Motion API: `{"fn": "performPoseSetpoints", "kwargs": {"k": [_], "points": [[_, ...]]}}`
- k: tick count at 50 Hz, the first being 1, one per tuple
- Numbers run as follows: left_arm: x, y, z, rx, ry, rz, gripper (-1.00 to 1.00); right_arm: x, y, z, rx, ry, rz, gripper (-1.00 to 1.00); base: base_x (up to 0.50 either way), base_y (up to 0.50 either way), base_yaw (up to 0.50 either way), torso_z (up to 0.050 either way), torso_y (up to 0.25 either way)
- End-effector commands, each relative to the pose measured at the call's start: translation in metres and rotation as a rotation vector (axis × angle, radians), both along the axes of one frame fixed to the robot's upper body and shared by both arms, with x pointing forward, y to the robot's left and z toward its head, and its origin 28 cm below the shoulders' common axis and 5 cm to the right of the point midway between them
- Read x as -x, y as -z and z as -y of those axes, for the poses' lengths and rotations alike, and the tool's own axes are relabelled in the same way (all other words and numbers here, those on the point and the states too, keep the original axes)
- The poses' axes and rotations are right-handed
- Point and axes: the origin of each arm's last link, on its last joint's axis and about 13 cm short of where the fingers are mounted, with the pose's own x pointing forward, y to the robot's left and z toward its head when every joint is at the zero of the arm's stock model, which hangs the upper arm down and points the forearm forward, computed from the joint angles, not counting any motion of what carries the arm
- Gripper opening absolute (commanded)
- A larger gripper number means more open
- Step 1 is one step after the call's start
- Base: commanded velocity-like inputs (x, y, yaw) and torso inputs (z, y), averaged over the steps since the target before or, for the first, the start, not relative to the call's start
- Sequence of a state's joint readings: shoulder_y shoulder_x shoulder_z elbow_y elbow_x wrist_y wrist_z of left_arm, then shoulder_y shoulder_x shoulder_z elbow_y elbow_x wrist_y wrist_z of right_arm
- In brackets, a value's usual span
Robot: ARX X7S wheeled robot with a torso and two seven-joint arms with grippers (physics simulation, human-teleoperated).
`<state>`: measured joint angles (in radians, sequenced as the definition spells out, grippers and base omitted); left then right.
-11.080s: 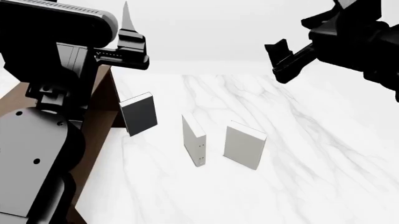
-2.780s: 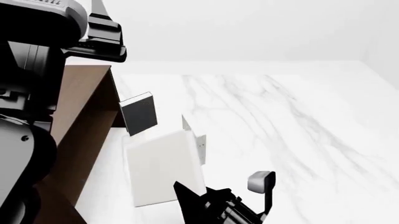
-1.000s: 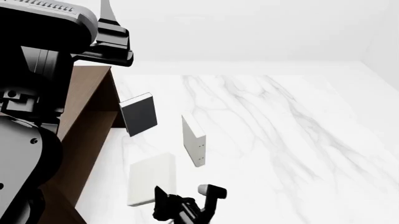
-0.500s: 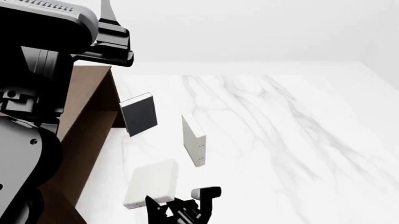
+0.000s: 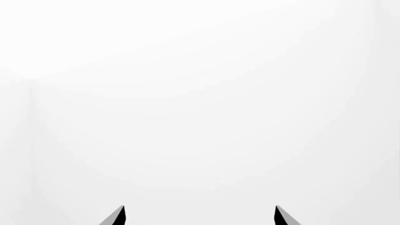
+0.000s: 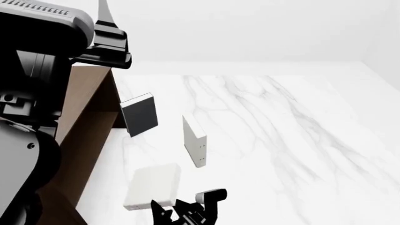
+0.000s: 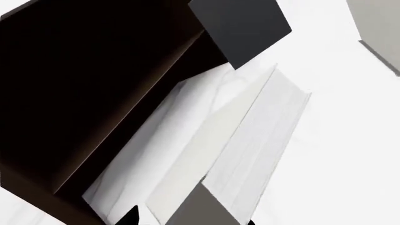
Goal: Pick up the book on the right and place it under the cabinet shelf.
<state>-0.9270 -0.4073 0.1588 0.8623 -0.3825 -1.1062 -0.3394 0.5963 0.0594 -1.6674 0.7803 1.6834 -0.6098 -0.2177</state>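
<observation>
On the veined marble table (image 6: 281, 140), my right gripper (image 6: 187, 211) pinches the thin, plain book (image 6: 151, 186) beside the wood-grain cabinet (image 6: 84, 126); my raised left gripper (image 5: 198, 215) is spread.

Whitish-grey book (image 7: 234, 140) beside dark cabinet shelf (image 7: 87, 93), charcoal book (image 7: 240, 28) beyond.

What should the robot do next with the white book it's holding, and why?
Probably lower the book flat onto the table where it is and let go. The right gripper seems to hold the book by its near edge, tilted low over the table. In the right wrist view the cabinet's dark opening sits just beside the book, so it can be set down there.
</observation>
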Motion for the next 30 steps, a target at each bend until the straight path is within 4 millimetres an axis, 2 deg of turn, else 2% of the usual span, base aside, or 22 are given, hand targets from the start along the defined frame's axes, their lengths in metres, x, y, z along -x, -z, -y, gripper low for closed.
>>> {"fn": "performPoseSetpoints", "kwargs": {"k": [1,20,30], "points": [[0.001,0.001,0.000,0.004,0.003,0.003,1.00,0.004,-0.005,0.024,0.080,0.159,-0.058,1.00,0.00,0.00,0.00,0.000,0.000],[0.002,0.001,0.000,0.007,0.008,0.009,1.00,0.012,-0.047,0.047,0.153,0.127,0.063,1.00,0.00,0.00,0.00,0.000,0.000],[0.005,-0.002,0.001,0.005,0.011,0.014,1.00,0.025,-0.086,0.056,0.178,0.076,0.170,1.00,0.00,0.00,0.00,0.000,0.000]]}}
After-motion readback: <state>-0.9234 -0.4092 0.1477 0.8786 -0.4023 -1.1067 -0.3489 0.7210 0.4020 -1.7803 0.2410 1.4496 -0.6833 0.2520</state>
